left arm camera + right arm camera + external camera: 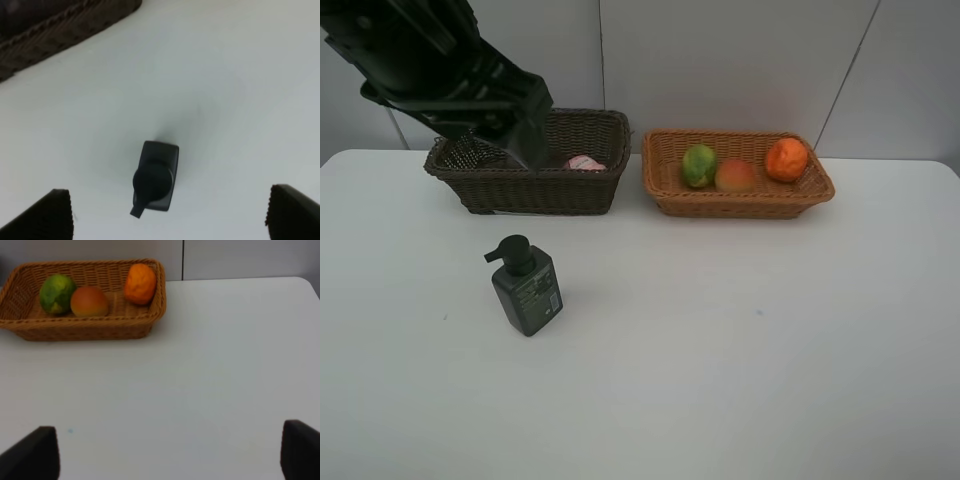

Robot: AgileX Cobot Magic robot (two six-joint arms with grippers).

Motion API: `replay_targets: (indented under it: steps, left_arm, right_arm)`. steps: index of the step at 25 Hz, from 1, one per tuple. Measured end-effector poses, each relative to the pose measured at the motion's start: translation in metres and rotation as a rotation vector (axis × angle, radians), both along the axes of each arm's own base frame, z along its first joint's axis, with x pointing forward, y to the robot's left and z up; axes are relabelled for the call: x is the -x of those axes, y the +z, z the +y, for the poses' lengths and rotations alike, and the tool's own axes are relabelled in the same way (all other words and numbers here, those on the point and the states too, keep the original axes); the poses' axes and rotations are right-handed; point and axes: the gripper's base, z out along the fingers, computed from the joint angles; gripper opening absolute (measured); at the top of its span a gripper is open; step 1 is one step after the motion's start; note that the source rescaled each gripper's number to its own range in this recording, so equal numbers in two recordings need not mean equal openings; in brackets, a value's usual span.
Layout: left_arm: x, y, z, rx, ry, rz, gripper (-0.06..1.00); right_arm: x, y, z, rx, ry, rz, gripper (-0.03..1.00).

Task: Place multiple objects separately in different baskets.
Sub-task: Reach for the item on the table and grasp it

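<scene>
My left claw (170, 212) hangs wide apart above the dark green pump bottle (156, 182), upright on the tabletop (740, 350) before the dark basket (535, 185). My right claw (170, 450) gapes, empty; three fruits fill the light basket (85, 325).

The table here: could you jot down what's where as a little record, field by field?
Light basket: green fruit, peach, orange
Dark basket: pink item visible inside; the rest is hidden by the arm
Table: dark green pump bottle, upright
Left pincer: open, above the bottle
Right pincer: open, holding nothing
</scene>
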Motion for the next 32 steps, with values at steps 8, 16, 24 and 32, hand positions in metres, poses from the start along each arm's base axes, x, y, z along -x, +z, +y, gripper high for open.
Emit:
replay_targets:
  steps: [8, 16, 24, 32]
  left_arm:
    - [0.001, -0.008, -0.001, -0.027, 0.010, 0.067, 1.00]
    - [-0.014, -0.047, -0.017, -0.124, -0.040, 0.186, 1.00]
    - [-0.030, -0.095, -0.027, -0.232, -0.103, 0.228, 1.00]
    - [-0.027, -0.142, -0.015, -0.213, -0.173, 0.184, 1.00]
  right_arm:
    - [0.000, 0.000, 0.000, 0.000, 0.000, 0.000, 0.94]
    - [0.000, 0.000, 0.000, 0.000, 0.000, 0.000, 0.94]
    - [0.000, 0.000, 0.000, 0.000, 0.000, 0.000, 0.94]
    - [0.000, 0.000, 0.000, 0.000, 0.000, 0.000, 0.94]
